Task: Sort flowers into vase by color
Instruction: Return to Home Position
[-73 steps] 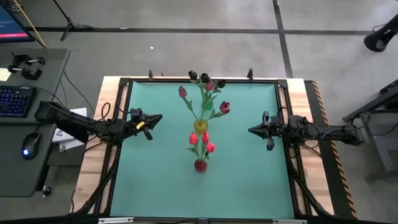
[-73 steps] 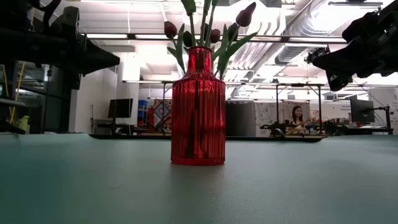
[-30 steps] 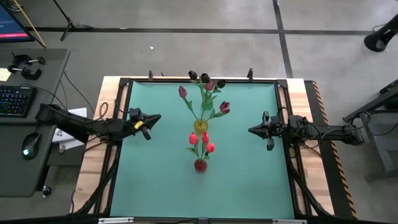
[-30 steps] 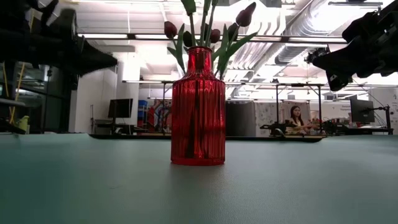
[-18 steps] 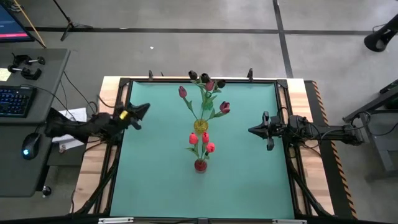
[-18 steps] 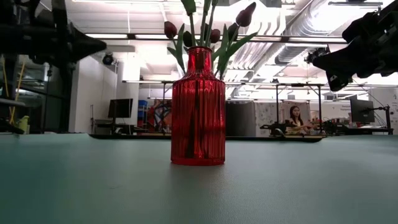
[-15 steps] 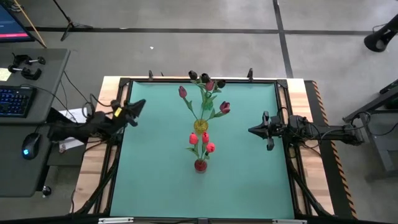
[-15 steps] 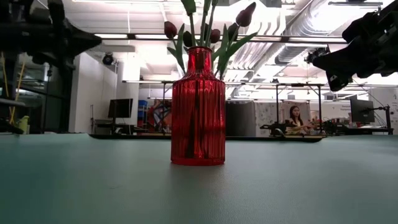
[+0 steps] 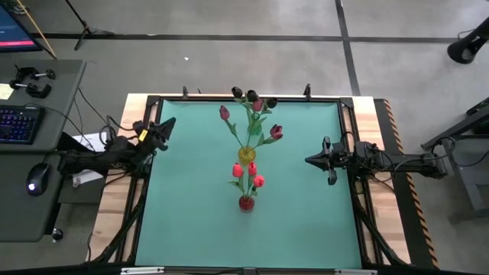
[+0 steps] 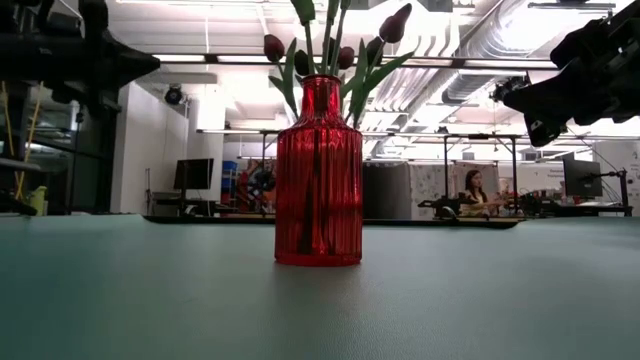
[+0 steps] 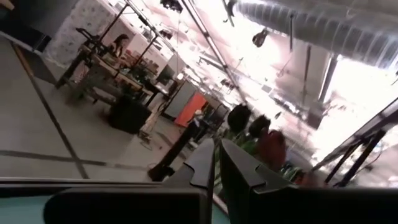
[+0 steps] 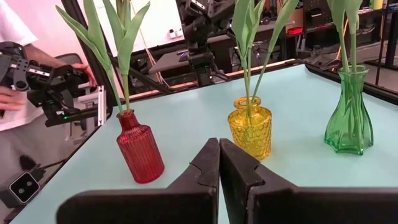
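Note:
Three vases stand in a row down the table's middle. The red vase (image 9: 246,202) (image 12: 142,155) holds red-pink tulips (image 9: 250,174). The yellow vase (image 9: 246,153) (image 12: 250,127) holds crimson tulips (image 9: 276,131). The green vase (image 12: 348,121) stands farthest, with the near-black tulips (image 9: 250,96) above it. Each stem sticks into its vase's neck. My left gripper (image 9: 164,124) is shut and empty over the table's far left edge. My right gripper (image 9: 309,160) is shut and empty at the right, pointing toward the vases.
In the low view the red vase (image 10: 319,180) hides the other two. A desk with a keyboard (image 9: 19,122) and a mouse stands left of the table. A person's hands (image 12: 12,93) show beyond the table's left side, and another person (image 10: 475,190) sits far behind.
My left gripper has drawn back from the table's left-middle toward the far left corner, rising a little and turning toward the far edge. It stays shut. The vases and tulips have kept still.

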Tool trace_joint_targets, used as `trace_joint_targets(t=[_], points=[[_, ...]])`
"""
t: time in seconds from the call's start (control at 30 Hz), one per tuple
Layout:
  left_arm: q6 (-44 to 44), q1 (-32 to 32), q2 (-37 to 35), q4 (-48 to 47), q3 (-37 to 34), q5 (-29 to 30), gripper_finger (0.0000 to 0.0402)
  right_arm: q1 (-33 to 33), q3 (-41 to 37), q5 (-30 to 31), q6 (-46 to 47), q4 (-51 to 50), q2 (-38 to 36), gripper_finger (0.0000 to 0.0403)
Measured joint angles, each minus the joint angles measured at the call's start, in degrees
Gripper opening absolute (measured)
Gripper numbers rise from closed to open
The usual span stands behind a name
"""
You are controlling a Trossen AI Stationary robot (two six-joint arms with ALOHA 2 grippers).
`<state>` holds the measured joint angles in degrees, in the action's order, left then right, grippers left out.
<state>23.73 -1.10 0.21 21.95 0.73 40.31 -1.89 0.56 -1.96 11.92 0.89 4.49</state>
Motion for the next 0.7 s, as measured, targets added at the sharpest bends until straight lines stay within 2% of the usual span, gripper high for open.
trace_joint_targets(t=[0.13,0.2,0.27,0.33,0.4,0.47,0.53,0.7], points=[[-5.7,0.0,0.0,-1.6,0.0,1.6,0.0013,0.0,0.0,0.0,0.0,0.0,0.0,0.0000],[-8.2,0.0,0.0,-5.6,0.0,0.2,0.0013,0.0,0.0,0.0,0.0,0.0,0.0,0.0000],[-11.1,0.0,0.0,-12.0,0.0,-4.1,0.0013,0.0,0.0,0.0,0.0,0.0,0.0,0.0000],[-15.5,0.0,0.0,-18.6,0.0,-11.2,0.0013,0.0,0.0,0.0,0.0,0.0,0.0,0.0000],[-22.1,0.4,0.0,-18.9,0.0,-20.7,0.0013,0.0,0.0,0.0,0.0,0.0,0.0,0.0000],[-26.8,0.4,0.0,-19.4,0.0,-27.6,0.0013,0.0,0.0,0.0,0.0,0.0,0.0,0.0000],[-26.9,0.5,0.0,-19.9,0.0,-29.7,0.0013,0.0,0.0,0.0,0.0,0.0,0.0,0.0000],[-24.4,1.4,0.0,-19.9,0.0,-29.7,0.0013,0.0,0.0,0.0,0.0,0.0,0.0,0.0000]])
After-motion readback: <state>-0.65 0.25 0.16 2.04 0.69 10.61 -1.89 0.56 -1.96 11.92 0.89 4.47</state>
